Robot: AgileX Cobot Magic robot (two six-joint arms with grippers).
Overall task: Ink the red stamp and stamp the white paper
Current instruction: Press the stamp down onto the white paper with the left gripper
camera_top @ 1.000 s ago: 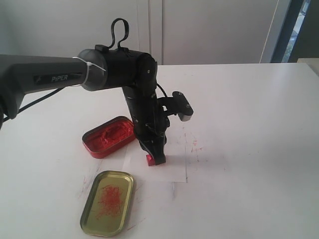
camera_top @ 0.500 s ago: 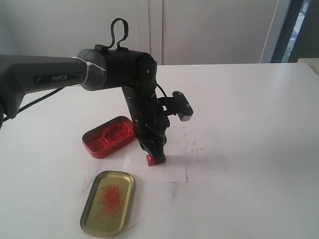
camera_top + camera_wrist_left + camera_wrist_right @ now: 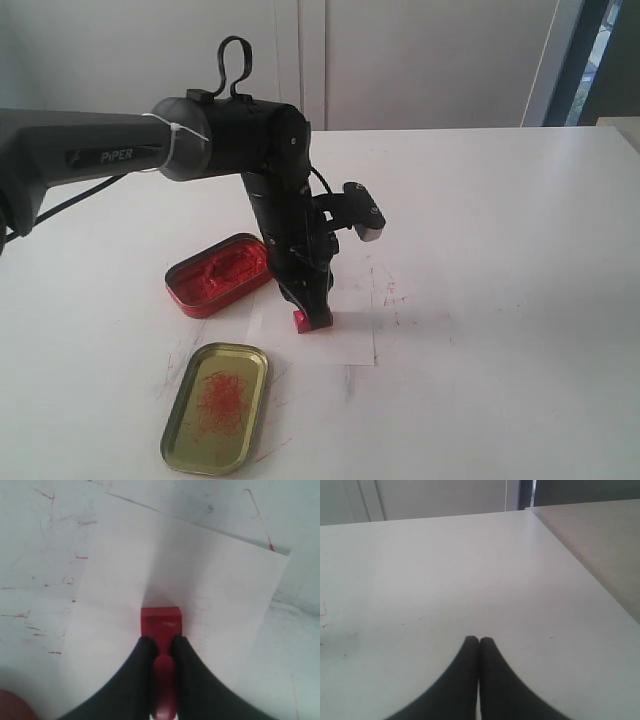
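My left gripper (image 3: 312, 316) (image 3: 160, 642) is shut on the handle of the red stamp (image 3: 301, 319) (image 3: 160, 621). The stamp's block base rests on the white paper (image 3: 345, 340) (image 3: 200, 575), about midway across the sheet in the exterior view. The open red ink tin (image 3: 215, 274) lies just left of the arm. My right gripper (image 3: 479, 641) is shut with nothing between its fingers, over bare white tabletop; it does not show in the exterior view.
The gold tin lid (image 3: 216, 405) with red smears lies in front of the ink tin. Red scribbles mark the white tabletop (image 3: 500, 260) around the paper. A table edge (image 3: 580, 575) and a grey surface beyond it show in the right wrist view.
The left arm has shifted very slightly; the stamp stays on the paper at the same spot.
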